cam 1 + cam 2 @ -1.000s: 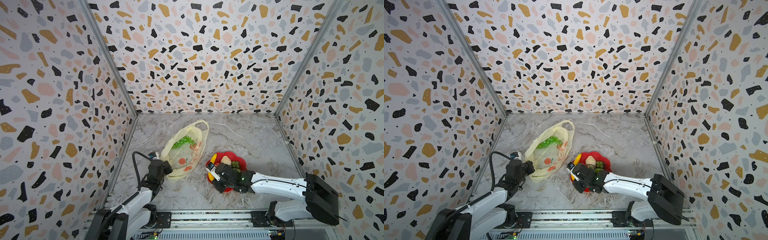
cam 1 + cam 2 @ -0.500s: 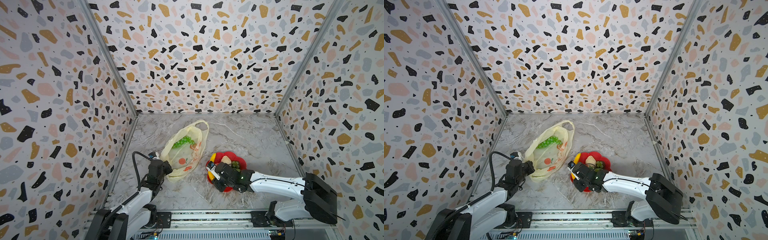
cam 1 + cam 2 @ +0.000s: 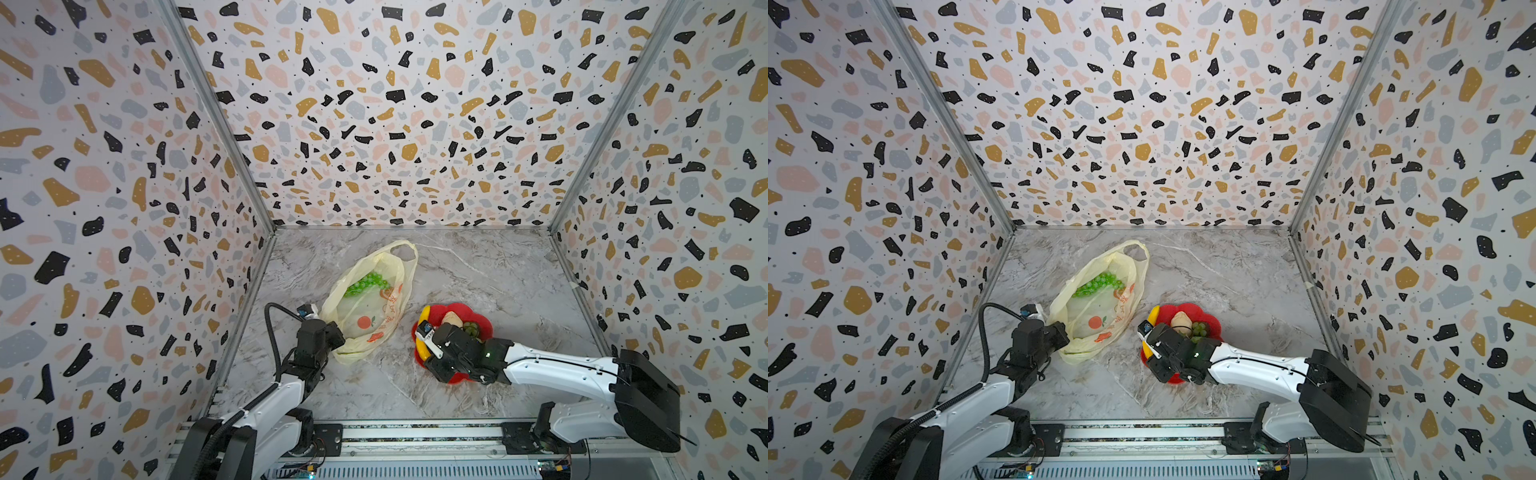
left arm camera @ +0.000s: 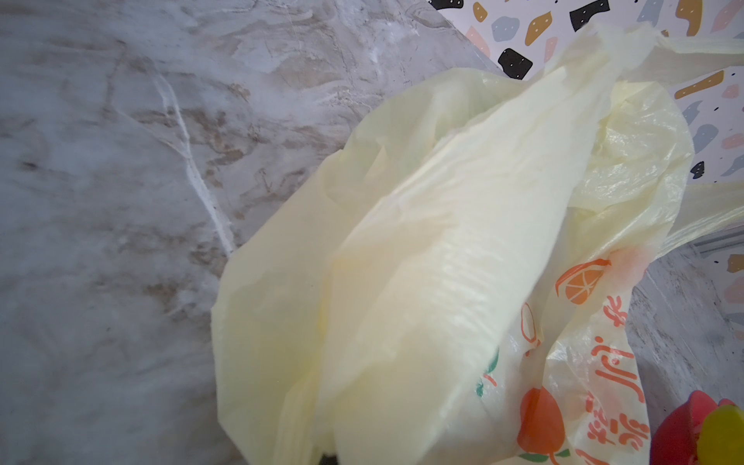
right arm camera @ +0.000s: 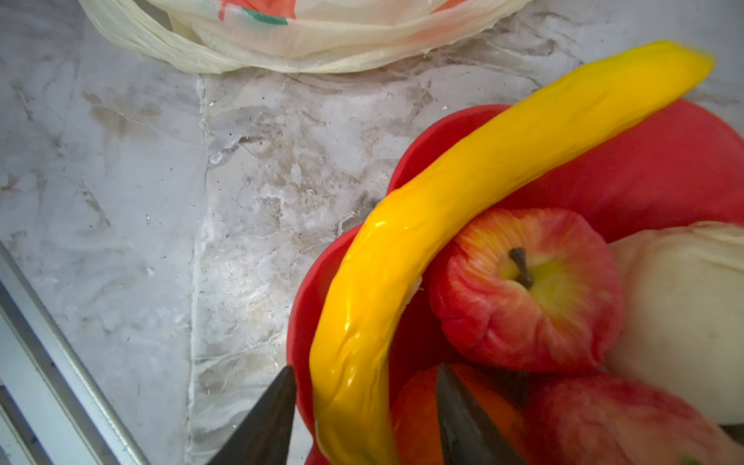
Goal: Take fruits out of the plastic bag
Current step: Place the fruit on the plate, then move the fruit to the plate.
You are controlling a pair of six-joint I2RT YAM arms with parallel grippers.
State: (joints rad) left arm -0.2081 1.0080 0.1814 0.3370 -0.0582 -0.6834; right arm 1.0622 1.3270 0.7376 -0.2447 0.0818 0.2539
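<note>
Yellow banana is lying along the plate rim, curving round the apple. Right gripper is straddling the banana's near end. Its jaws are standing well apart with a gap on each side, so it's gripping nothing. Reads as a finished drop-off.

Left gripper is sitting at the bag's 7 o'clock corner, closed tight. In the left wrist view the film is pulling taut toward it, so I'm reading a pinch on the bag, though the fingers are hidden there.

Grapes are sitting inside the bag, toward the mouth. In both top views the bag's long axis is running 7 to 1 o'clock, handles at the 1 o'clock end. The grapes are lying at about 10 o'clock from the right gripper and 1 o'clock from the left. Left is nearer but busy anchoring, so right is looking like the picker. It's needing to clear the plate, swing to 10 o'clock and enter at the mouth, along that axis. Risk: film snagging a jaw.
</note>
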